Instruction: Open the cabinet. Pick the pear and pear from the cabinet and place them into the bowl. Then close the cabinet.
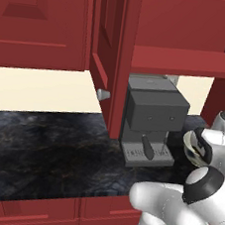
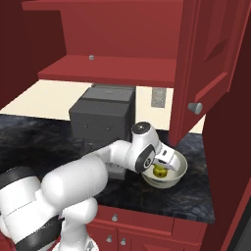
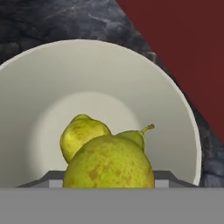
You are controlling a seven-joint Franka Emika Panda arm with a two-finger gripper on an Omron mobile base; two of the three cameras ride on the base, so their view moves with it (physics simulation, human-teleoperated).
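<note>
**Second pear poised over the bowl**

The claw (image 2: 161, 169) hangs just above the bowl (image 2: 181, 169), pointing down into it. In the hand view, the nearer pear (image 3: 108, 162) bulks large right at the camera, with a fingertip showing on each side. It sits much closer to the lens than the bowl's floor, so I judge the claw clamped on this fruit, holding it up for the drop. The jaws themselves show on either side of it.

Just beyond and below it, the other pear (image 3: 81, 133) lies on the pale floor of the bowl, a little left of centre. That half of the delivery looks done. A short stem shows behind the held fruit; I cannot tell which pear it belongs to.

The bowl stands on the dark marbled table (image 2: 196, 196), towards its right end and nearer the front edge than the back wall. The coffee machine (image 2: 103, 115) is beside it on the left.

Farther back and overhead, the cabinet (image 1: 185, 61) is open, its right door (image 2: 206, 63) swung out above the bowl and its shelf bare of fruit. It was opened for the picking and is not yet closed.
</note>
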